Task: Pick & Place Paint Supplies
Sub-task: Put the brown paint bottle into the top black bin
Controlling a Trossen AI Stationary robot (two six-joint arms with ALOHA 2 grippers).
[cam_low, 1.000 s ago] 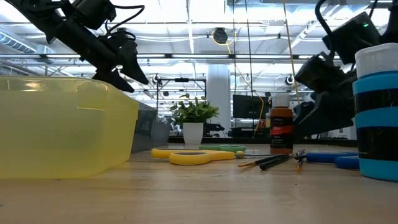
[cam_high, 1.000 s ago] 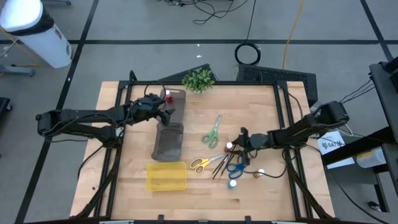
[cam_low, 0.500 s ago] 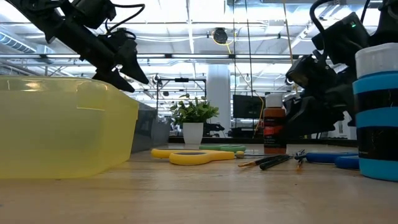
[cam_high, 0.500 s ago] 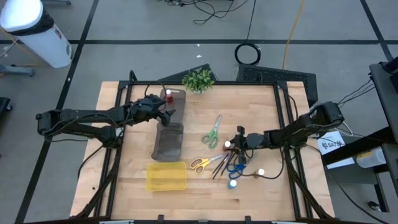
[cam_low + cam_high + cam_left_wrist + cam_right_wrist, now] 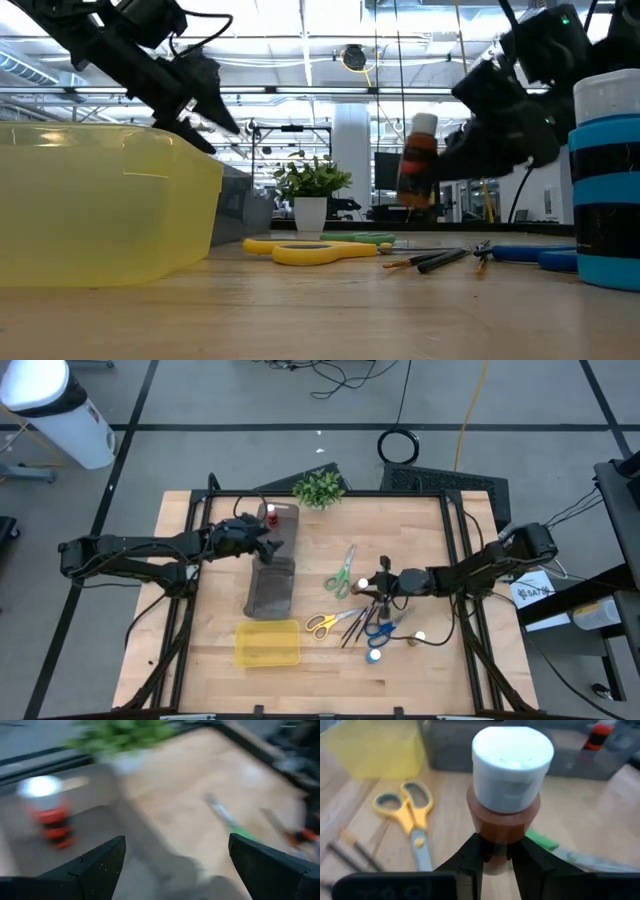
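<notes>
My right gripper [image 5: 377,582] is shut on a brown paint bottle with a white cap [image 5: 512,755], which hangs above the table right of centre [image 5: 416,160]. Below and beside it lie green scissors [image 5: 343,572], yellow scissors [image 5: 322,624], blue scissors [image 5: 378,628] and thin dark brushes [image 5: 355,626]. A blue bottle [image 5: 374,655] stands near the front. My left gripper [image 5: 266,545] hovers open above the dark grey organiser tray [image 5: 272,590]. A white-capped red bottle [image 5: 270,515] stands in the tray's far end. My right gripper pinches the bottle's brown body [image 5: 502,827] between its two fingers [image 5: 472,860], below the cap. The fingers come nearly level from the table's right side. The bottle is lifted clear of the table and slightly tilted, cap up.
A yellow tray [image 5: 268,643] sits at the front left of the table, and a small potted plant [image 5: 318,488] at the far edge. Another white-capped bottle [image 5: 420,637] lies near the blue scissors. The middle far part of the tabletop is bare wood.
My right gripper has shut on the brown bottle and risen with it. The bottle has gone from standing on the table to hanging clear above it, shifted toward the table's left and tipped a little.
</notes>
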